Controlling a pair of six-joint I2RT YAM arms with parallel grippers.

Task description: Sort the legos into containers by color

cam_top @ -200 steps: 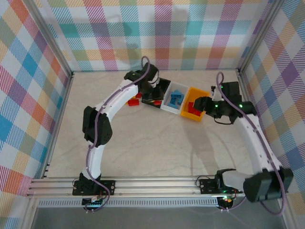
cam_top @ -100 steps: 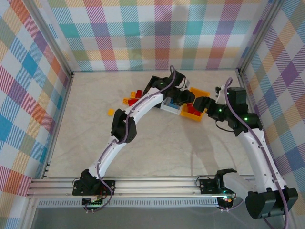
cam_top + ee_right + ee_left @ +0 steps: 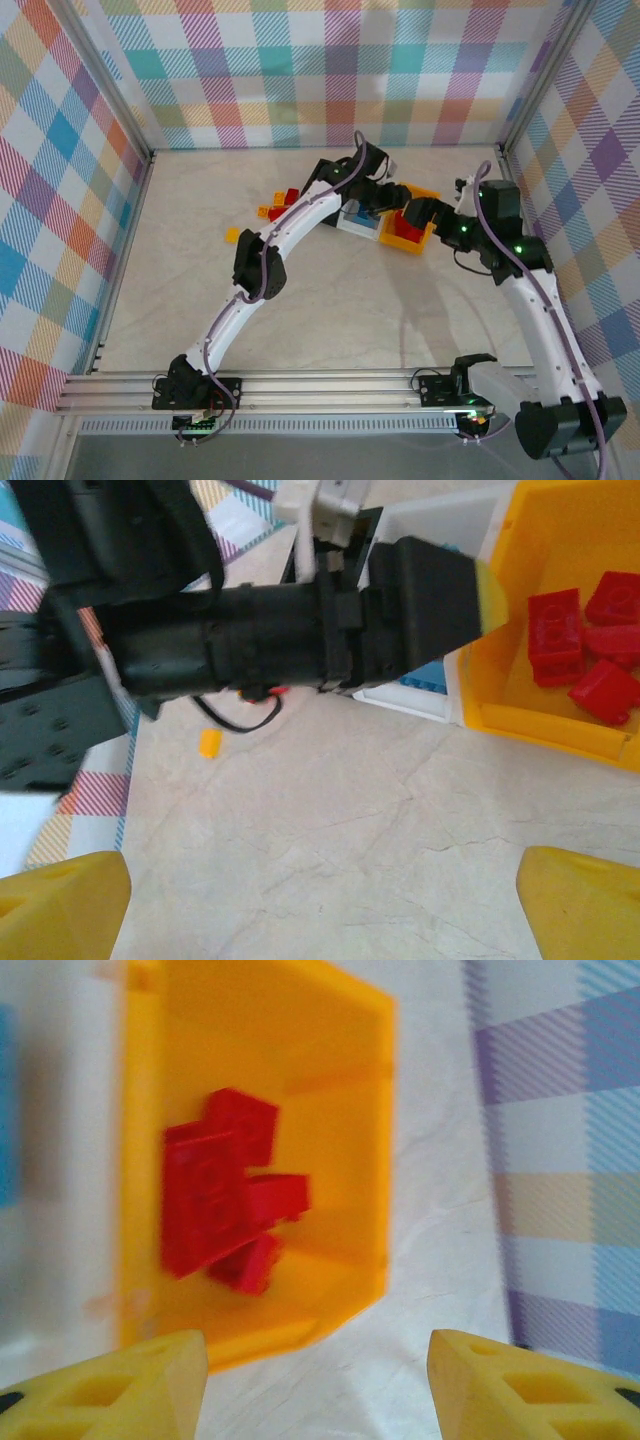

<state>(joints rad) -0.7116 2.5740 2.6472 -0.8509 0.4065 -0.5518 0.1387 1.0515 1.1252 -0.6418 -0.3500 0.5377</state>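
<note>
I've got L end effector (image 3: 315,1385) over to orange bin (image 3: 350,1080), fingers apart now, empty; red legos (image 3: 225,1200) lie in bin below it. R end effector (image 3: 320,910) wide apart too. Drop done, I reckon.

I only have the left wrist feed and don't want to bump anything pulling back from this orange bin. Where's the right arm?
Observer: The right gripper hovers close beside the left gripper at the orange bin, its jaws wide open and empty.
Operator: Any bricks not binned yet?
Observer: Yes, a cluster of red and yellow bricks lies left of the left arm.
Operator: Any strays?
Observer: One yellow brick sits alone, further left and nearer the front.
</note>
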